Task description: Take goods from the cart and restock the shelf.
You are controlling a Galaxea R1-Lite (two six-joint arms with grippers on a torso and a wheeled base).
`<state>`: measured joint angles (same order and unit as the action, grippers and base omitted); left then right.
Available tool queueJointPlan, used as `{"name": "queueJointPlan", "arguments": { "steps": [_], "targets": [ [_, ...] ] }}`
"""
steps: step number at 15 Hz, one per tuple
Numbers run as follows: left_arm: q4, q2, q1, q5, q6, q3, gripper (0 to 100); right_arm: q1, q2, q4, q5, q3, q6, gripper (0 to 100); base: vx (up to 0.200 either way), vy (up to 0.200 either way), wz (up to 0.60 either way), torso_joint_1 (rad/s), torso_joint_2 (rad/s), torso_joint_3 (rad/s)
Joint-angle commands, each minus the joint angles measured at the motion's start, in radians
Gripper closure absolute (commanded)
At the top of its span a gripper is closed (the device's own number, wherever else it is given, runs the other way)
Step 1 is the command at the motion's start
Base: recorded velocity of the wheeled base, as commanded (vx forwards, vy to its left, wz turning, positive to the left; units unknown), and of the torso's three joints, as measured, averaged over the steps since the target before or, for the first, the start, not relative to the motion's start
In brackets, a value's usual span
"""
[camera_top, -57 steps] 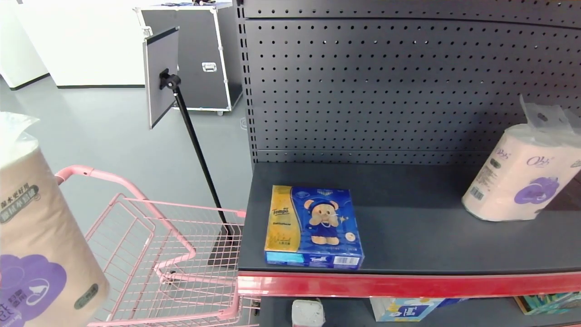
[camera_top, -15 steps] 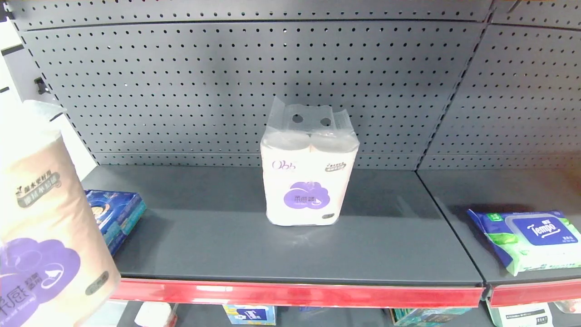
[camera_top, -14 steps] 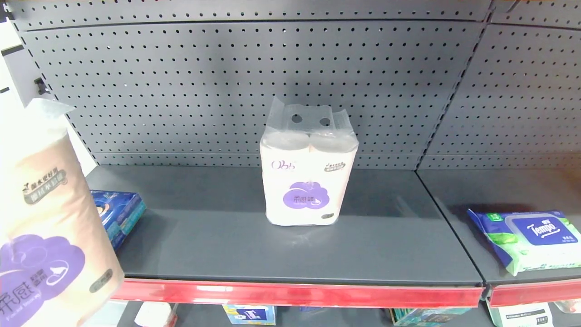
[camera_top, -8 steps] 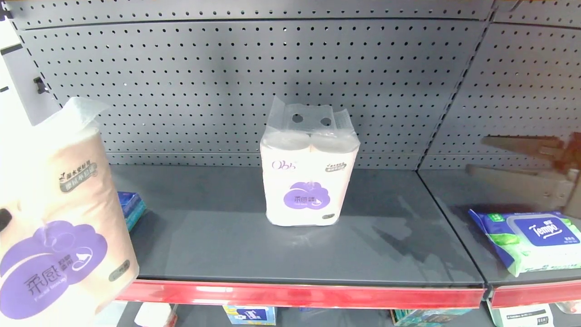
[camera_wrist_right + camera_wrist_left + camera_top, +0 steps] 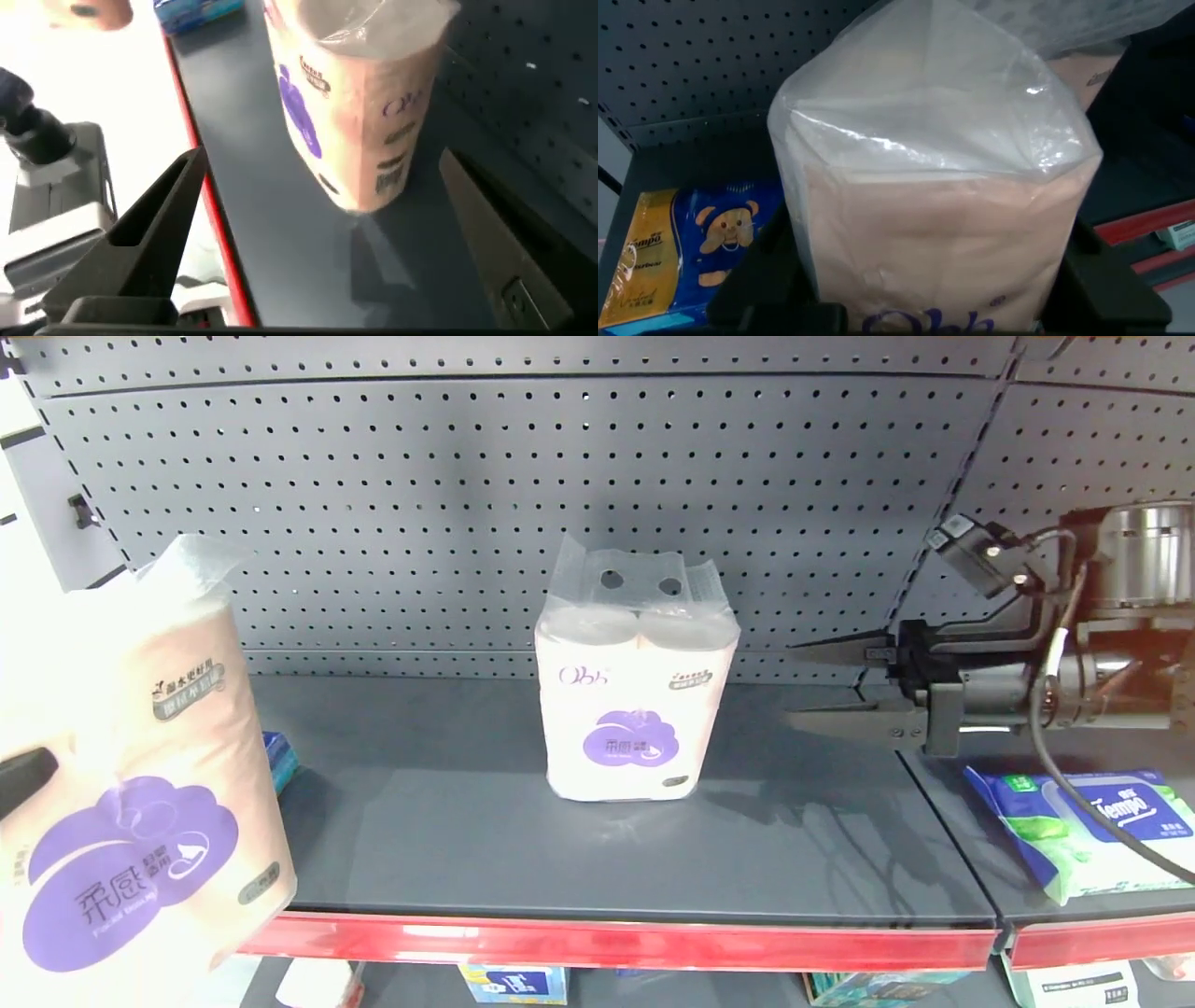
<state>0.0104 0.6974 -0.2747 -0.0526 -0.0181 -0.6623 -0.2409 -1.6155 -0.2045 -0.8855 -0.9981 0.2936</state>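
roll pack (image 5: 131, 775) in left tool (image 5: 920, 289), before shelf (image 5: 448, 840)

Bg: grey pegboard panel (image 5: 373, 523) directly behind right gripper (image 5: 792, 681). Red edge strip (image 5: 607, 941) lower down, in front; white wall (image 5: 19, 588) far to its left.

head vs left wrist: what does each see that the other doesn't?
Head only: right pincer, open; wipes; the shelved pack in full, which in the left wrist view is at most a sliver behind the wrap. Left wrist only: the bear on the box top. Both: held pack in the left pincer, shelf, pegboard, red edge.
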Motion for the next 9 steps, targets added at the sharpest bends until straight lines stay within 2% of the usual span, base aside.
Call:
{"name": "queueJointPlan", "arguments": {
  "steps": [1,4,9],
  "targets": [
    [0.0,0.007,0.0,0.0,0.0,-0.002,100,-0.009,-0.11,0.0,-0.023,-0.059,0.065,0,0.0,0.0,0.0,0.0,0.0,0.0],
    [0.0,0.011,0.0,0.0,0.0,-0.011,100,-0.014,-0.185,0.0,-0.082,-0.108,0.156,0,0.0,0.0,0.0,0.0,0.0,0.0],
    [0.0,0.025,-0.001,0.0,0.007,-0.033,100,-0.034,-0.261,0.0,-0.099,-0.209,0.156,0,0.0,0.0,0.0,0.0,0.0,0.0]
  ]
}}
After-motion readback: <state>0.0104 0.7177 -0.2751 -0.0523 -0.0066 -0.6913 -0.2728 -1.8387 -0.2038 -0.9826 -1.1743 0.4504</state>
